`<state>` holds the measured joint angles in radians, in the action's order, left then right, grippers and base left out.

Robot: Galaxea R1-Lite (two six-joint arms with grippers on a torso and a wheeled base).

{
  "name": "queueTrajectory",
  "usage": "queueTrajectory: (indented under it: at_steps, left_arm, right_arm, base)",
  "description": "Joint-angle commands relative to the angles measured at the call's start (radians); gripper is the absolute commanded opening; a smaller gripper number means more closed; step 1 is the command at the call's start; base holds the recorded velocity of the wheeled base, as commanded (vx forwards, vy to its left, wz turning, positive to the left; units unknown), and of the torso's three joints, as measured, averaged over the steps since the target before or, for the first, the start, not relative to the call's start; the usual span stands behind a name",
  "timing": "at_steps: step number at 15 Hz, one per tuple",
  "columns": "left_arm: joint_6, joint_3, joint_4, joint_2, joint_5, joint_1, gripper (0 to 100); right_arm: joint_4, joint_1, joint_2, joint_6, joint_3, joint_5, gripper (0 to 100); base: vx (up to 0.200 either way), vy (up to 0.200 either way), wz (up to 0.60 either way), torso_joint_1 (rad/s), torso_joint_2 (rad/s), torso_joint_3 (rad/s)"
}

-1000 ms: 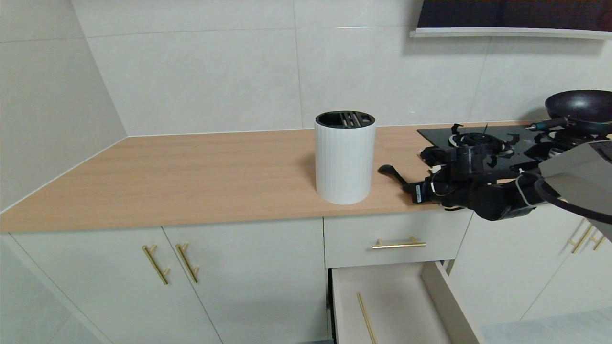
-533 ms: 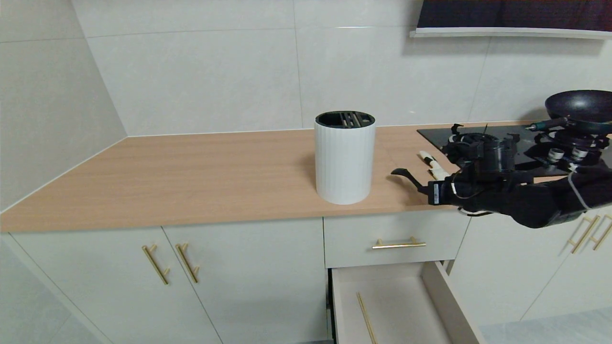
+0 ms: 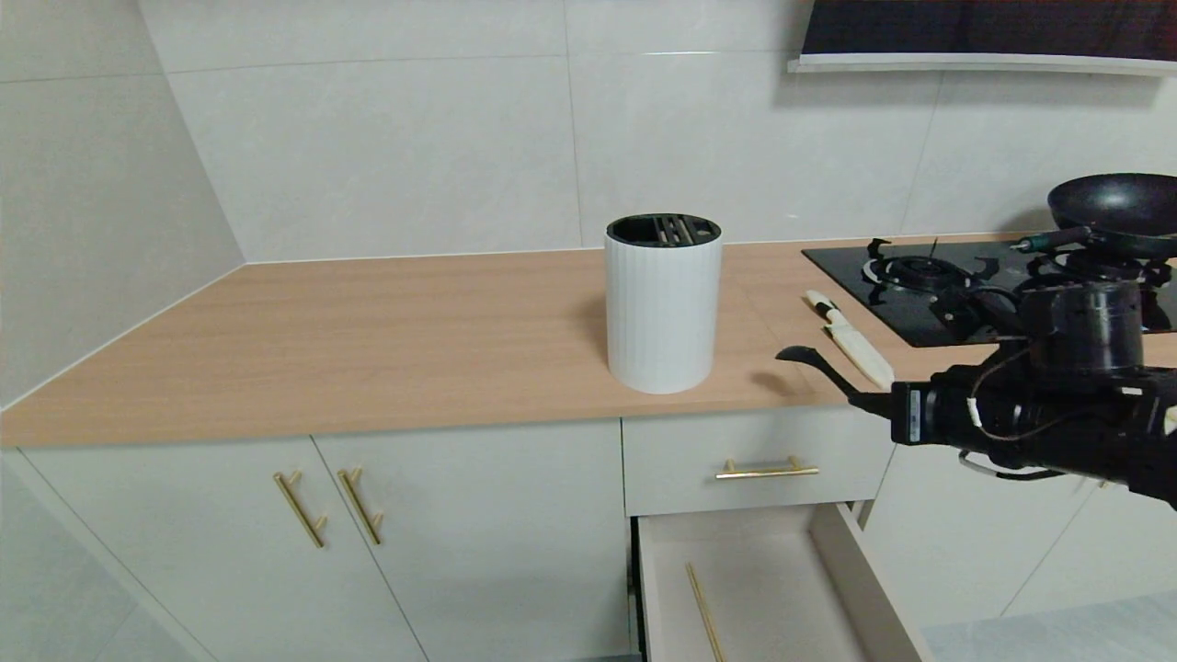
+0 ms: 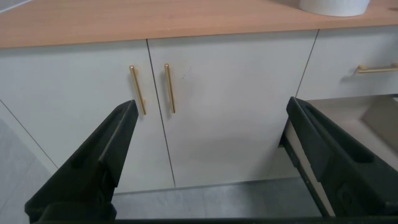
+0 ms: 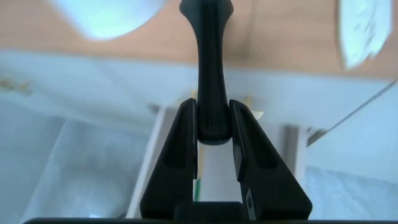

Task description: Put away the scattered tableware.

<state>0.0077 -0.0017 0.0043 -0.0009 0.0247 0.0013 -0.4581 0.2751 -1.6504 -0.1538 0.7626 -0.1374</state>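
**Black utensil lifted, knife left to stow**

The black utensil (image 3: 813,362) hangs off the front edge of the tabletop (image 3: 368,331), its handle clenched in the right tool (image 3: 869,401), at 4 o'clock from the white holder (image 3: 662,313); a pale knife (image 3: 851,340) lies loose at the holder's 3 o'clock; a thin stick (image 3: 703,607) rests in the open drawer (image 3: 855,575) at 6 o'clock; the job looks about half done. The left tool (image 4: 211,143) gapes, released, before cabinet doors (image 4: 236,106); hob (image 3: 919,276) and wok (image 3: 1113,202) sit at 2 o'clock.

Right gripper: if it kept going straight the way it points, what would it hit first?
Probably the closed drawer's front under the counter: the right gripper, shut on a black utensil, points toward it. Depth is unclear, so it could pass just in front.
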Motion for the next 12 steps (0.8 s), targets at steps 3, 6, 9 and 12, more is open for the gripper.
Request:
queueTrajectory:
  at_steps: [3,6,9,12]
  left_arm:
    - [0.0,0.0,0.0,0.001,0.0,0.0,100]
    - [0.0,0.0,0.0,0.001,0.0,0.0,100]
    - [0.0,0.0,0.0,0.001,0.0,0.0,100]
    - [0.0,0.0,0.0,0.001,0.0,0.0,100]
  right_arm:
    - [0.002,0.078,0.159,-0.001,-0.187,-0.01,0]
    - [0.002,0.11,0.152,0.007,-0.235,-0.014,0]
    - [-0.005,0.142,0.11,0.011,-0.266,-0.013,0]
    - [-0.007,0.144,0.061,0.011,-0.272,-0.01,0]
  base:
    - [0.0,0.0,0.0,0.0,0.0,0.0]
    - [0.0,0.0,0.0,0.0,0.0,0.0]
    - [0.0,0.0,0.0,0.0,0.0,0.0]
    - [0.0,0.0,0.0,0.0,0.0,0.0]
